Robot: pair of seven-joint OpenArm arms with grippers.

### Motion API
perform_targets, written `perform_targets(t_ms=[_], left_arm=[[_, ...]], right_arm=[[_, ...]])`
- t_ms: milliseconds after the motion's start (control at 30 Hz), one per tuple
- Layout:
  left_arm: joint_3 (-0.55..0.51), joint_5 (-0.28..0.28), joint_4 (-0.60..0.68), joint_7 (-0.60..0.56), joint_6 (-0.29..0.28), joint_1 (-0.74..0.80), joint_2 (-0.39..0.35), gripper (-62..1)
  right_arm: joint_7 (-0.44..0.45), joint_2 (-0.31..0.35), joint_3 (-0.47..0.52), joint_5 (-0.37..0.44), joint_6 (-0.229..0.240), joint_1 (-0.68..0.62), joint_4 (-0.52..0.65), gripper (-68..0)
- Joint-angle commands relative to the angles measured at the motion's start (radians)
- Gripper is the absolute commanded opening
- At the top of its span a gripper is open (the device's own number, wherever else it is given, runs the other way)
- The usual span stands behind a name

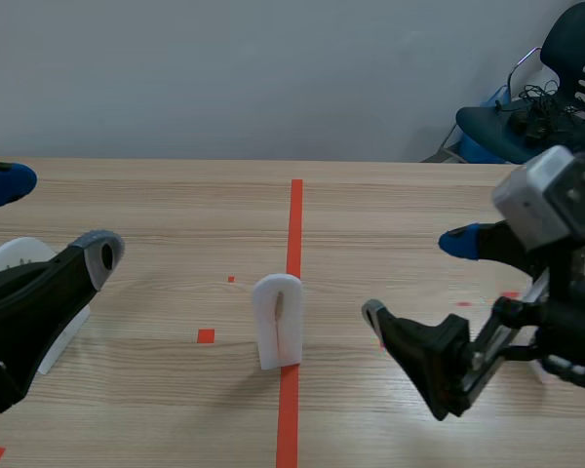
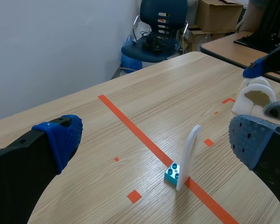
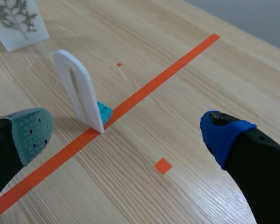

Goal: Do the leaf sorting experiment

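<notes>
White slotted stand (image 1: 266, 331) upright, teal brick (image 2: 172, 173) touching.

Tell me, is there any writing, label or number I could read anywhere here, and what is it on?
None can be read.
The white slotted stand is blank.
The white card bears only a leaf picture.
The cardboard box shows no legible print.
</notes>
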Motion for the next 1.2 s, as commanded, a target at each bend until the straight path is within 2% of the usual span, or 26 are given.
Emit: perform_targets(t_ms=[0, 200, 367, 467, 500, 667, 900, 1000, 1167], left_arm=[[0.004, -0.01, 0.005, -0.017, -0.002, -0.003, 0.004, 1.4], [0.004, -0.01, 0.005, -0.017, -0.002, -0.003, 0.004, 1.4], [0.004, -0.01, 0.005, -0.017, -0.002, -0.003, 0.004, 1.4], [0.004, -0.01, 0.005, -0.017, -0.002, -0.003, 0.004, 1.4], [0.004, -0.01, 0.005, -0.017, -0.002, -0.003, 0.004, 1.4], [0.004, -0.01, 0.005, -0.017, -0.002, -0.003, 0.004, 1.4], [0.004, -0.01, 0.005, -0.017, -0.002, -0.003, 0.004, 1.4], [0.004, -0.01, 0.005, -0.017, -0.002, -0.003, 0.004, 1.4], [0.004, -0.01, 0.005, -0.017, -0.002, -0.003, 0.004, 1.4]], right_arm=[[0.038, -0.019, -0.033, -0.015, -0.006, 0.074, -0.046, 0.4], [0.093, -0.136, -0.256, -0.132, -0.037, 0.283, -0.311, 0.4], [0.135, -0.254, -0.388, -0.203, -0.051, 0.425, -0.54, 0.4], [0.144, -0.291, -0.45, -0.228, -0.055, 0.467, -0.617, -0.9], [0.149, -0.295, -0.465, -0.233, -0.056, 0.471, -0.627, -4.6], [0.15, -0.294, -0.499, -0.25, -0.058, 0.465, -0.628, -32.3], [0.159, -0.266, -0.491, -0.251, -0.06, 0.461, -0.628, -57.8], [0.171, -0.261, -0.473, -0.251, -0.059, 0.461, -0.627, -62.7], [0.19, -0.255, -0.403, -0.249, -0.057, 0.438, -0.548, -62.7]])
